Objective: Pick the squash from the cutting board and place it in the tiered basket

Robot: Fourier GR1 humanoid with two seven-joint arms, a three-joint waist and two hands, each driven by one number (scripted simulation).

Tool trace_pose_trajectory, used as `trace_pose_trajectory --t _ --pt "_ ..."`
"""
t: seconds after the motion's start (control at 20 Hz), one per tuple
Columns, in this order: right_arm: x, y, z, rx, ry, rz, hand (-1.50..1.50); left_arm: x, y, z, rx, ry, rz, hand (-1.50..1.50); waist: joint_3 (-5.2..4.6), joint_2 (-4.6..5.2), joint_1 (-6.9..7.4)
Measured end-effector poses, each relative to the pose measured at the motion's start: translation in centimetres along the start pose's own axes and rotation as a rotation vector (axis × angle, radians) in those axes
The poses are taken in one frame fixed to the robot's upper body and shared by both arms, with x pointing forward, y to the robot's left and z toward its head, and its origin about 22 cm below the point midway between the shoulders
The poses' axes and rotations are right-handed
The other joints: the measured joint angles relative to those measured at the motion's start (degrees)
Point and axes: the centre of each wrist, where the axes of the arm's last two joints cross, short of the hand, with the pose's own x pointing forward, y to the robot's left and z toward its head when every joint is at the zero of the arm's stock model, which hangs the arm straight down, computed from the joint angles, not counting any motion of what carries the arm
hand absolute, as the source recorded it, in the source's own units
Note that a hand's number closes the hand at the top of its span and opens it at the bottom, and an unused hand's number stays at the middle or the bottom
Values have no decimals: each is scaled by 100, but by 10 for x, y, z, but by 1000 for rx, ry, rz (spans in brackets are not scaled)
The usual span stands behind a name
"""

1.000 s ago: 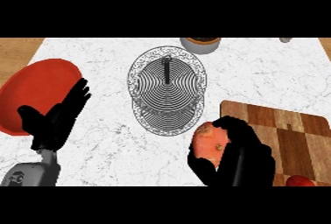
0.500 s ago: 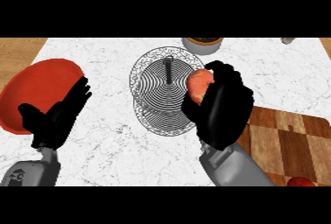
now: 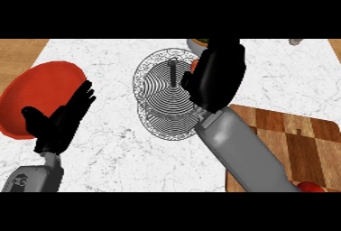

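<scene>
A white marbled counter (image 3: 113, 153) fills the view from above, with bare wood showing at its upper left corner. A round red plate (image 3: 33, 97) lies at the counter's left edge.

The left hand (image 3: 60, 119) rests partly over the plate's right side. It is open, with its fingers straight and slightly spread, pointing up and to the right. It holds nothing.

Near the middle of the counter stands the wire basket (image 3: 163, 103), seen from the top as rings of thin dark wire around a central post.

The right hand (image 3: 216, 76) hangs over the basket's right rim, with its grey forearm (image 3: 243, 151) running down to the lower right. Its fingers are curled round the squash (image 3: 195, 66). Only a small orange-red sliver of the squash shows at the hand's left side, above the basket's upper right part. Whether the squash touches the wire cannot be told.

A wooden checkered board (image 3: 293, 135) lies at the lower right, partly under the forearm. A small red object (image 3: 310, 186) shows at its bottom edge. Behind the right hand, at the counter's far edge, part of a round dish (image 3: 195, 43) peeks out.
</scene>
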Motion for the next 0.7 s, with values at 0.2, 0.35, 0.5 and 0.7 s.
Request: trace_pose_trajectory --t 0.2,0.35,0.5,0.7 --pt "5 -10 -13 -41 23 -107 -150 -2 -1 2 7 5 -4 0 5 -23 -23" --pt "5 -18 -20 -81 44 -197 -150 -1 3 3 15 3 1 0 8 -35 -52" --pt "3 -29 -29 -140 65 -308 -150 -2 4 3 18 5 2 0 11 -48 -90" --pt "-1 -45 -36 -234 93 -428 -150 -6 7 6 31 16 4 0 8 -78 -169"
